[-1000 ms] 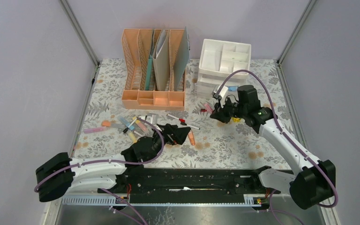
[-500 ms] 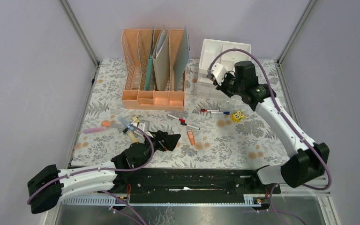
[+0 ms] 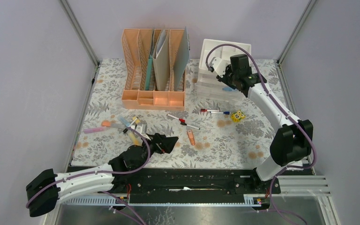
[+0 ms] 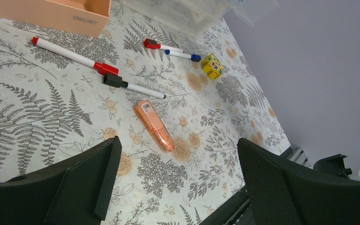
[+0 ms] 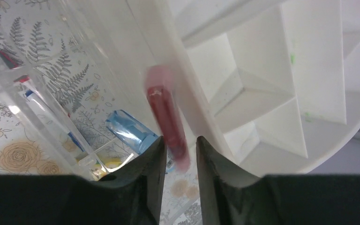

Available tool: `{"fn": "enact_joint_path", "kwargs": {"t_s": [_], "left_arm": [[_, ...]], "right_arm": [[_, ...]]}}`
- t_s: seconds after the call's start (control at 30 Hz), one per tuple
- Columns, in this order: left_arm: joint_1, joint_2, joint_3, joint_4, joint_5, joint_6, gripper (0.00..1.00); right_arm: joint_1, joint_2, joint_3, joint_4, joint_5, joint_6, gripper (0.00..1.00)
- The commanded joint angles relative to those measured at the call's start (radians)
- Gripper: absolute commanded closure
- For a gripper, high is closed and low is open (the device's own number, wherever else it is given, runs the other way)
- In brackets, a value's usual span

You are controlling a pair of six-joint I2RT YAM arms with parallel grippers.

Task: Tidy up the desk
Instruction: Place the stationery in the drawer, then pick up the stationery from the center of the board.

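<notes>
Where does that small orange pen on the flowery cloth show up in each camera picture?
Top external: the orange pen lies near the middle, just right of the left claw.
Left wrist: the orange pen is at the picture's centre.
Right wrist: not in it.
Shared landmark: the fern-printed desk, in all three.

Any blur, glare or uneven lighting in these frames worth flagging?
Right wrist view: the pinkish-red pen-shaped item at the right end effector is smeared, and the clear plastic drawer glints. Left wrist view: the fern-printed cloth desk is sharp. Top view: even light, crisp.
</notes>
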Motion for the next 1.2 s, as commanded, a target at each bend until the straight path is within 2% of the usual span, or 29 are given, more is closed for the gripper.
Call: {"fn": "enact_joint_path", "kwargs": {"t_s": [0.0,0.03,0.1,0.3,0.5,0.93,1.17], "left_arm": [[0.005,-0.024,-0.011,0.012,0.001,-0.007,0.01],[0.005,-0.026,-0.011,0.010,0.004,-0.007,0.01],[0.005,-0.029,-0.009,0.009,0.007,-0.007,0.01],[0.005,-0.024,0.000,0.009,0.019,-0.007,0.01],[0.006,-0.018,-0.005,0.037,0.040,-0.016,0.01],[0.016,0.020,-0.007,0.144,0.130,-0.075,0.01],[0.018,0.098,0.034,0.139,0.137,-0.171,0.01]], "right_arm": [[-0.028,0.018,0.059,0.018,0.031,0.006,0.56],[-0.033,0.017,0.058,0.018,0.022,0.012,0.50],[-0.037,0.009,0.050,0.017,0.004,0.023,0.46],[-0.043,-0.040,0.038,0.017,-0.044,0.066,0.45],[-0.043,-0.139,-0.010,-0.004,-0.202,0.169,0.45],[-0.046,-0.482,-0.347,0.006,-0.576,0.334,0.42],[-0.094,-0.690,-0.568,0.119,-0.668,0.368,0.32]]}}
